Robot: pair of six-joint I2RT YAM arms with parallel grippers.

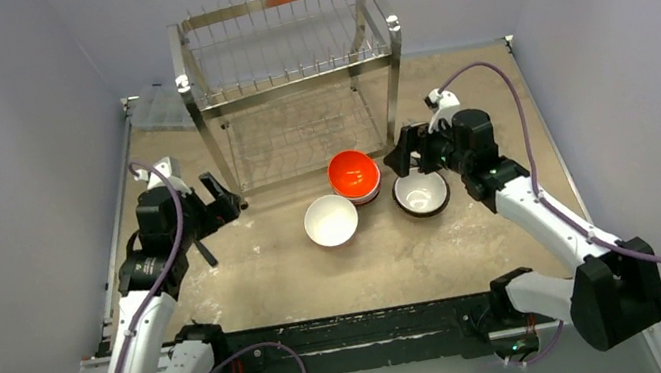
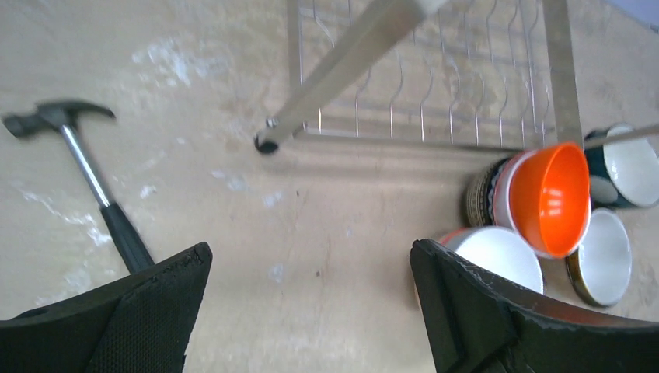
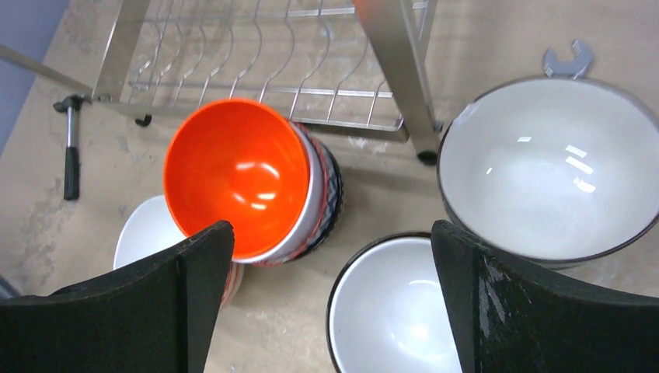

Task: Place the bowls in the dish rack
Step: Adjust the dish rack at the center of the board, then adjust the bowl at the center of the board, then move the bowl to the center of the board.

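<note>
Right wrist view: my right fingers (image 3: 505, 311) stand wide apart and hold nothing, poised over a dark-rimmed white bowl (image 3: 388, 311) that sits on the worktop (image 3: 373, 194) directly below the gap between them. Just beyond it, an orange bowl (image 3: 237, 175) tops a tilted stack of several bowls with a patterned one at the bottom. A plain white bowl (image 3: 140, 229) is close on one side of that stack, and a larger white bowl (image 3: 544, 163) sits on the other, beside a leg of the dish rack (image 1: 284, 52). My left fingers (image 2: 140, 311) are likewise spread and empty. They hang over bare worktop near the rack's front foot, and the bowls lie off to their right, outside the gap. The rack stands just behind the cluster, and no bowl shows on either tier. I judge the loading not yet begun, since every bowl in sight waits on the worktop and the dark-rimmed one is the best placed for a first grasp. A hammer (image 2: 93, 186) and a wrench (image 3: 569, 61) lie near the rack and play no part in the job.
</note>
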